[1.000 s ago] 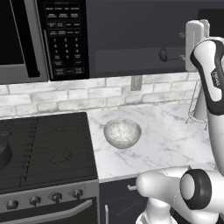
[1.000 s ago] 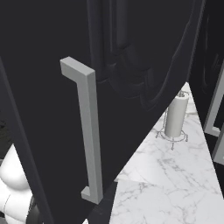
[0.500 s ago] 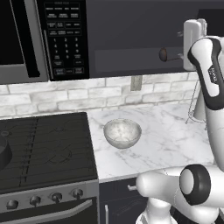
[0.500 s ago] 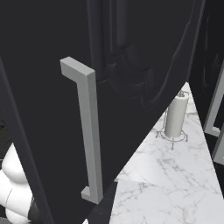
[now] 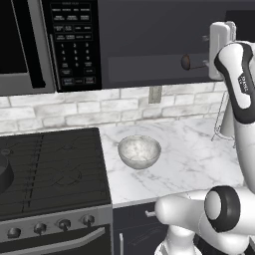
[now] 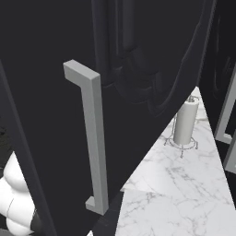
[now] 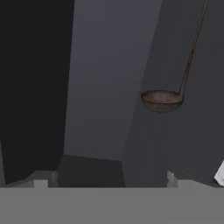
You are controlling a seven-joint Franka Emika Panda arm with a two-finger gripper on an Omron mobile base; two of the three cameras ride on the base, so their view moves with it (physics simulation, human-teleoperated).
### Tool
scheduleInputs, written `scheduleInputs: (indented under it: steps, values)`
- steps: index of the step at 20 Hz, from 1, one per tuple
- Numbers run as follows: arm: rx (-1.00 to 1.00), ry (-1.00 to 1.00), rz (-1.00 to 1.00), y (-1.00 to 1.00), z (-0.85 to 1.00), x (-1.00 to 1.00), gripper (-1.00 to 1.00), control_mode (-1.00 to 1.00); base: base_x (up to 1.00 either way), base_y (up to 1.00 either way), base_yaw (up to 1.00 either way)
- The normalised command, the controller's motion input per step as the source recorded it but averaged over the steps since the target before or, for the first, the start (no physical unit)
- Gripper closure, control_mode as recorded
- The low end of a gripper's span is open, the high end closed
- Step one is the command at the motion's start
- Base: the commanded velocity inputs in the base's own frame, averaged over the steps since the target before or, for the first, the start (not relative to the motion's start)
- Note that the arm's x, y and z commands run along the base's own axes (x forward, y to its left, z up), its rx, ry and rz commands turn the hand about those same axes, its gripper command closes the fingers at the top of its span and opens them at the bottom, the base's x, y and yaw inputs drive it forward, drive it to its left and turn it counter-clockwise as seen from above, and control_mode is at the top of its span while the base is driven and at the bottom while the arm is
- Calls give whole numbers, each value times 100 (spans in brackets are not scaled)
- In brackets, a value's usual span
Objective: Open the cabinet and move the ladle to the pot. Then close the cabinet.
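The cabinet [image 5: 149, 45] stands open, and its ornate dark door [image 6: 152, 55] with the silver bar handle [image 6: 94, 138] swings out close to the right base camera. Inside, the ladle [image 5: 187, 62] lies on the dark shelf, cup to the left and thin handle pointing right. My gripper [image 5: 205, 50] is at shelf height short of the ladle, open and not touching it. In the hand view the ladle [image 7: 162, 99] hangs ahead and right of centre, above my empty gripper [image 7: 109, 181]. A sliver of the pot [image 5: 3, 175] sits on the stove at the far left.
A black microwave [image 5: 69, 45] hangs left of the cabinet above the black stove [image 5: 55, 169]. A pale speckled bowl [image 5: 139, 151] rests on the marble counter [image 5: 189, 149]. A paper towel holder [image 6: 185, 122] stands at the counter's back right, behind my arm.
Almost nothing differs: my hand has crept slightly at shelf height by the ladle, and the jaws have stayed open.
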Motion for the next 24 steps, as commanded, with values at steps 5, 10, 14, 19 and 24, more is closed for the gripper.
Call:
scheduleInputs:
  steps: [5,10,14,19,24]
  values:
    - [0,-1,0,-2,0,15,-100,-100,0,0,0]
    - [0,0,0,-4,0,16,-100,-100,0,0,0]
    - [0,0,0,-6,0,13,-100,-100,0,0,0]
    - [0,0,0,-2,0,13,-100,-100,0,0,0]
    - [0,0,1,0,0,19,-100,-100,0,0,0]
